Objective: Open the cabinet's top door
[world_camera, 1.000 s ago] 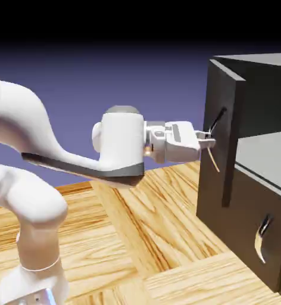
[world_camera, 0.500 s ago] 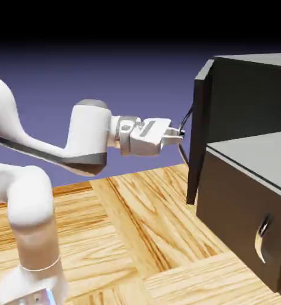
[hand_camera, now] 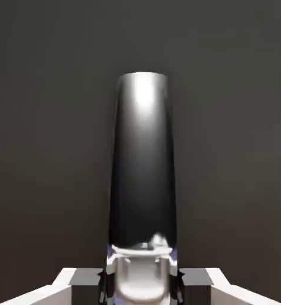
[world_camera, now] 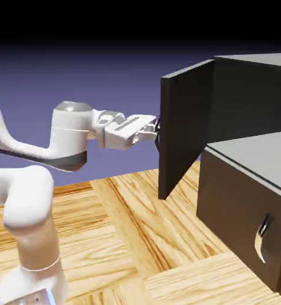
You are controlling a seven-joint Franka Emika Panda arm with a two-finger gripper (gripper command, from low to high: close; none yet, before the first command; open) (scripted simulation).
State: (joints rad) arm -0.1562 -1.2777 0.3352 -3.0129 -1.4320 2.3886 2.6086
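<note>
The gripper (world_camera: 155, 128) has its jaws clamped on the handle (hand_camera: 142, 167) of the top door (world_camera: 181, 128), which stands swung well out from the cabinet (world_camera: 250, 95). Judged mid-pull; next, follow the hinge arc wider.

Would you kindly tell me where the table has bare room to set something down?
The table is bare between the robot's base and the cabinet. It is crowded higher up, where the hand grips the handle of the swung-out top door.
</note>
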